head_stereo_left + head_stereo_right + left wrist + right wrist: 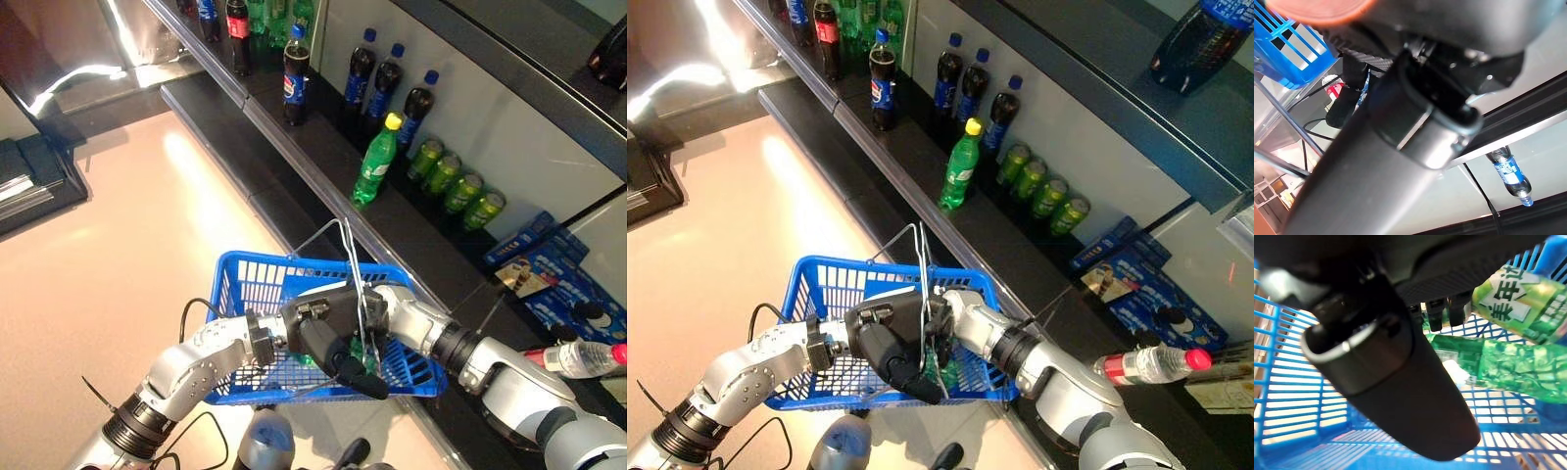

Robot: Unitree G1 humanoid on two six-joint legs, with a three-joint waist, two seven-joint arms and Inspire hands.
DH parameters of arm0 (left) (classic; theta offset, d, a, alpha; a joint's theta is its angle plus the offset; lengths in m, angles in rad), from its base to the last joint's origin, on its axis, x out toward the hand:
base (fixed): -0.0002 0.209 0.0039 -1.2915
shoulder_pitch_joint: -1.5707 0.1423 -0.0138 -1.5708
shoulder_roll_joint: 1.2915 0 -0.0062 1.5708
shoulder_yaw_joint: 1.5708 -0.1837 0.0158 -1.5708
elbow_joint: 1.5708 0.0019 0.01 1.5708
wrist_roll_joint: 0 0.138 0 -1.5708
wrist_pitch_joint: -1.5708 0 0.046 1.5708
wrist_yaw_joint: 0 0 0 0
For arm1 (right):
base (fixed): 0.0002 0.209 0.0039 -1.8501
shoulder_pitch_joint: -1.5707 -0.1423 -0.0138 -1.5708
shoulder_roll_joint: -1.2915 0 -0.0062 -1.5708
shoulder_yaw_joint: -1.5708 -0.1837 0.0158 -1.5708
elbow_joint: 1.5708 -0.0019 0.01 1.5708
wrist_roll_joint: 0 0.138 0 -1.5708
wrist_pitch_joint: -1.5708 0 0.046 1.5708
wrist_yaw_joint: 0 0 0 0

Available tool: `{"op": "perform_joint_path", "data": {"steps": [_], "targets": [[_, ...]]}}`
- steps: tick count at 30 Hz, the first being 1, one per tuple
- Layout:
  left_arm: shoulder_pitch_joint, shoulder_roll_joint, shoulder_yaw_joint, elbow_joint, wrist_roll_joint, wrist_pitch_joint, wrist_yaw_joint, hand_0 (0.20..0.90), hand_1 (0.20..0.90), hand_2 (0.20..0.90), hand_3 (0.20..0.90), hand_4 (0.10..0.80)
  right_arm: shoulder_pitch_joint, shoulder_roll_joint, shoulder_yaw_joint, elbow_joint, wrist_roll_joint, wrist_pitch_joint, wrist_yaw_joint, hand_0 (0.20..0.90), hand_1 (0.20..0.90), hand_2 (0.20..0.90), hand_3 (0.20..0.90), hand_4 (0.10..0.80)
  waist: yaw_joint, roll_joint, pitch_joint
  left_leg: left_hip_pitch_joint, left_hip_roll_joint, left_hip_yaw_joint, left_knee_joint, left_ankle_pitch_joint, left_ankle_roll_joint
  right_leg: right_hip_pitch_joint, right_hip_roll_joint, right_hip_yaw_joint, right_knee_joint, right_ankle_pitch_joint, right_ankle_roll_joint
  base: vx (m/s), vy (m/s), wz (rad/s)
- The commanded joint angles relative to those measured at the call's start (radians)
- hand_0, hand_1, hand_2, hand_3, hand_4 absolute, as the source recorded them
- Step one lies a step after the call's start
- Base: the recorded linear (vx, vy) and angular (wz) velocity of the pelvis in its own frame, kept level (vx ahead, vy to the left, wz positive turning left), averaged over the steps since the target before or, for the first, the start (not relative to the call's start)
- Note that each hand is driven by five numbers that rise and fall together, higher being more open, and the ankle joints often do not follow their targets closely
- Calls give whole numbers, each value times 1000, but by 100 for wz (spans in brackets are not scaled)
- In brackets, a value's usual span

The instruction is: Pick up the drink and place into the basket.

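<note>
A blue plastic basket (245, 269) hangs in front of the shelf. Its wire handle (346, 245) runs up over it. My left hand (313, 328) comes in from the lower left and is curled on that handle. My right arm reaches in from the right, and my right hand (1400, 362) is down inside the basket. Past its straight fingers a green drink can (1518, 298) and a green bottle (1508, 367) lie on the basket's floor. Nothing sits between the thumb and the fingers. A bit of green (364, 354) shows through the hands from above.
The dark shelf (294, 147) runs along the right, close behind the basket. On it stand cola bottles (296, 64), a green bottle with a yellow cap (376, 157), green cans (456, 186) and blue boxes (549, 264). A red-capped water bottle (578, 357) lies by my right forearm.
</note>
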Motion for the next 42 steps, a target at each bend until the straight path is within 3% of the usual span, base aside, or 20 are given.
{"op": "perform_joint_path", "data": {"steps": [1,18,24,30,34,37,39,42], "targets": [[-74,-217,67,-233,-192,-260,-99,300,300,300,200,100,-7,-25,0,-35,29,-9,-46,900,900,900,900,800,-8,0,-282,-8,-8,50,-32,-13,-3,50,8,3,3,-40,13,11,34,-3],[13,-196,256,-154,-197,-353,38,300,300,300,200,100,122,-167,-189,-243,64,-5,-123,900,900,900,900,800,-71,15,-281,12,2,97,-32,-29,4,31,-7,53,-1,-26,26,6,21,-8],[50,-202,309,-111,-188,-392,90,300,300,300,200,100,217,-201,-306,-317,99,-52,-231,900,900,900,900,800,-104,26,-281,21,6,115,-32,-37,8,20,-13,82,-1,-22,31,8,23,-12],[107,-224,372,-84,-153,-444,131,300,300,300,200,100,400,-185,-487,-395,141,-159,-394,900,900,900,900,800,-152,50,-280,28,12,149,-32,-46,13,0,-24,118,-1,-11,39,-6,35,-23],[154,-253,429,-50,-145,-499,170,300,300,300,200,100,560,-145,-613,-422,195,-289,-495,900,900,900,900,800,-188,67,-279,32,15,166,-32,-55,19,-16,-30,146,-1,-6,44,-7,34,-17],[168,-266,446,-39,-133,-516,180,300,300,300,200,100,604,-121,-644,-430,200,-320,-512,900,900,900,900,800,-198,72,-281,33,16,171,-32,-57,20,-21,-31,155,-1,-6,45,-2,18,-11],[211,-288,510,-11,-119,-547,196,300,300,300,200,100,708,-62,-728,-453,225,-421,-556,900,900,900,900,800,-230,82,-284,34,20,187,-32,-62,24,-34,-35,176,-1,-4,47,-11,18,-21],[223,-286,534,17,-121,-577,207,300,300,300,200,100,747,-42,-757,-451,235,-463,-573,900,900,900,900,800,-247,85,-284,36,21,196,-32,-66,24,-39,-36,187,-1,-1,49,-2,-3,-25]]}}
